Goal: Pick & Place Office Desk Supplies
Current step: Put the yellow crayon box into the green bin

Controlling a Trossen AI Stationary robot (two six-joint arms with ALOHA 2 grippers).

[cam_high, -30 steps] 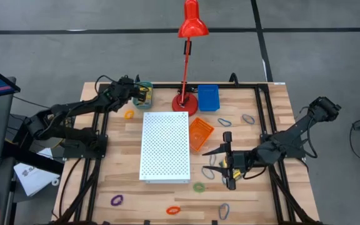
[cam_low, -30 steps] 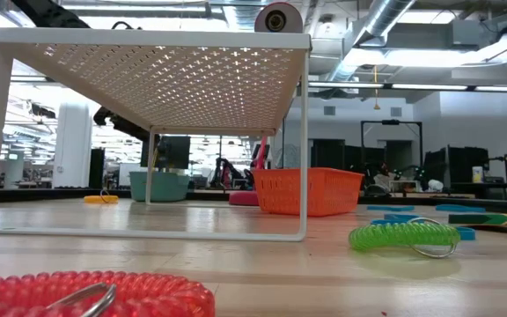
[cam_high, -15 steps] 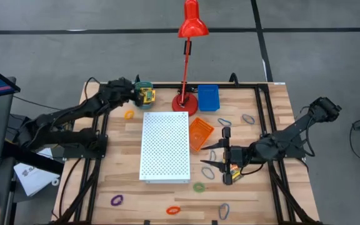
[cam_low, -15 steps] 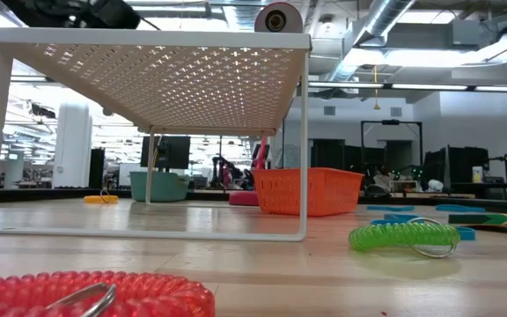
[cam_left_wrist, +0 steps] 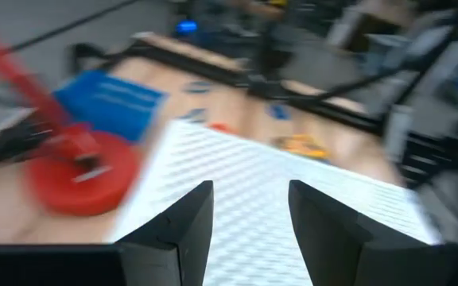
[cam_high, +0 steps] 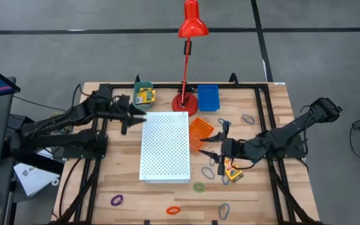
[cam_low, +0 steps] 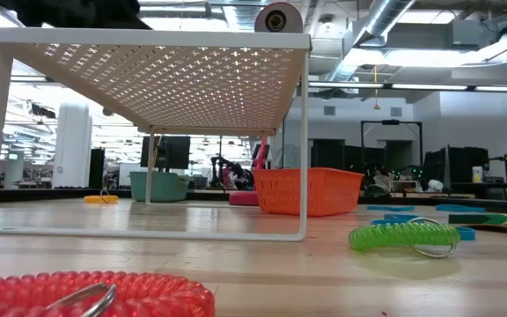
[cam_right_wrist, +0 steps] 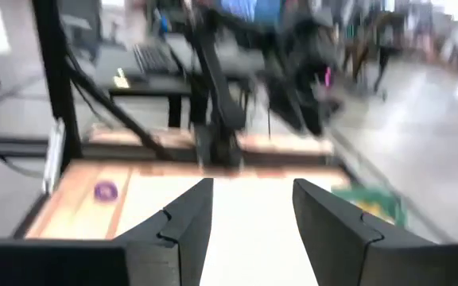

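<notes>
Wooden slats make up the bench (cam_high: 264, 103), which stands on a grey floor and carries a large white perforated metal shelf (cam_high: 165, 145) at its middle and a tall red desk lamp (cam_high: 187, 62) at the far edge. Over the left side, the left gripper (cam_high: 132, 115) hangs with its dark fingers spread apart and empty, just left of the shelf's far corner. Small flat yellow-and-green printed boxes sit in the teal round bin (cam_high: 143, 86) at the far edge, a little beyond that gripper and apart from it. On the right, the right gripper (cam_high: 215, 139) is high over the bench with its fingers wide and nothing between them, just right of the orange mesh basket (cam_high: 199, 132). Another yellow-and-green box (cam_high: 232, 170) lies on the wood just near of that gripper's wrist, not touching the fingers. Thin coiled loops lie scattered: a green one (cam_high: 199, 186), a purple one (cam_high: 115, 200) and an orange one (cam_high: 173, 210) along the near side, grey ones (cam_high: 249, 118) farther right. A blue rectangular bin (cam_high: 208, 97) stands beside the lamp's base.
</notes>
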